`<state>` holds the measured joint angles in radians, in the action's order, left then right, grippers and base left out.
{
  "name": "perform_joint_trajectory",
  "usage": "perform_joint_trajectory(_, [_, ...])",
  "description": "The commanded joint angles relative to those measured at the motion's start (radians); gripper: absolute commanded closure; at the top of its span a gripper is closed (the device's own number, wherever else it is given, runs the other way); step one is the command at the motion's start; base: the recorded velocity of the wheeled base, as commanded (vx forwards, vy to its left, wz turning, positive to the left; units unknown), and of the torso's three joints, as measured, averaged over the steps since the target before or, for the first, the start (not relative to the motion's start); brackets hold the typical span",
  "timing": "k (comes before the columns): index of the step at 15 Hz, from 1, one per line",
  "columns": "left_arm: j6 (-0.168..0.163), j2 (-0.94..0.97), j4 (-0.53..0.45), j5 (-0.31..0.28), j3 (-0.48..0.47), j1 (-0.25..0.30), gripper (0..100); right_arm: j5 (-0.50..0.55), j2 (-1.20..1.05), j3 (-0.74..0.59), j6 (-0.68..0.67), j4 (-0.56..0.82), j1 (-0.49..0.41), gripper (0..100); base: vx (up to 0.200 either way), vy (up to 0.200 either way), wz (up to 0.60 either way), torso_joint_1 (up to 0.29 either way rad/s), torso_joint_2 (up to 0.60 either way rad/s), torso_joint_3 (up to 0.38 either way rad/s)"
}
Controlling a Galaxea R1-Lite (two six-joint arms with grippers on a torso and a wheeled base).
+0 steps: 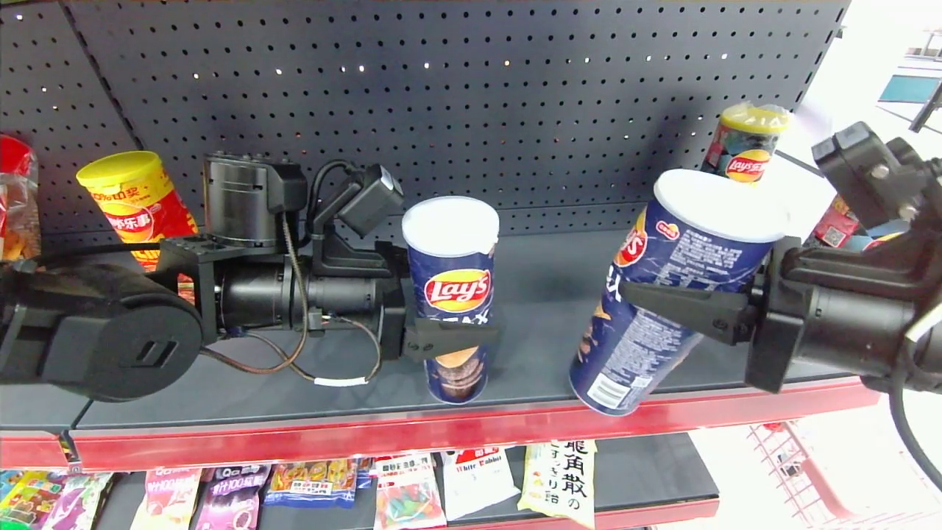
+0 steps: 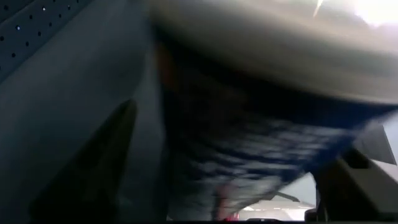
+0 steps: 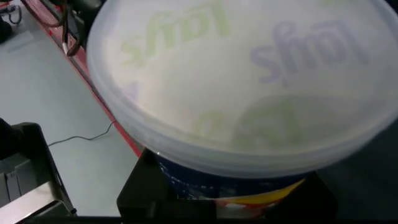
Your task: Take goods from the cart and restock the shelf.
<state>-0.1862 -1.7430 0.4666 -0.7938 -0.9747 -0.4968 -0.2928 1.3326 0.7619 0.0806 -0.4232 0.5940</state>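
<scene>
Upright can (image 1: 450, 294) navy, white lid, red-and-yellow logo, tilted can (image 1: 684, 243) the same navy and white, left can (image 1: 136, 199) red with yellow lid, back can (image 1: 743, 143) dark, yellow-lidded, pegboard (image 1: 441, 96) dark grey, dotted with holes, shelf (image 1: 544, 294) grey, red-edged

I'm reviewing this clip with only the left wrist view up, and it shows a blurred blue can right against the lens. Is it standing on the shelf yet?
Observer: In the head view the can is upright, and its base seems to rest on the shelf near the front edge.
Operator: Is the left arm holding it?
Observer: No. The left gripper has its jaws open around the can's lower half.
Operator: And the right arm?
Observer: The right gripper holds a second can. That one is tilted, with its lower end at the shelf's front edge.
</scene>
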Motion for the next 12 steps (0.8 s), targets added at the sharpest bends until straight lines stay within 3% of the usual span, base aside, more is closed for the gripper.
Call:
perform_joint_trajectory(1, [0.002,0.010,0.003,-0.001,0.005,0.000,0,0.000,0.073,0.062,0.001,0.000,-0.022,100,0.000,0.000,0.00,0.000,0.00,0.000])
perform_joint_trajectory(7, [0.014,0.099,0.003,0.002,0.083,0.035,0,-0.003,0.292,0.261,0.004,0.000,-0.053,100,0.000,0.000,0.00,0.000,0.00,0.000])
perform_joint_trajectory(12, [0.044,0.200,0.000,0.002,0.182,0.052,0,-0.002,0.530,0.519,0.008,0.004,-0.048,100,0.000,0.000,0.00,0.000,0.00,0.000])
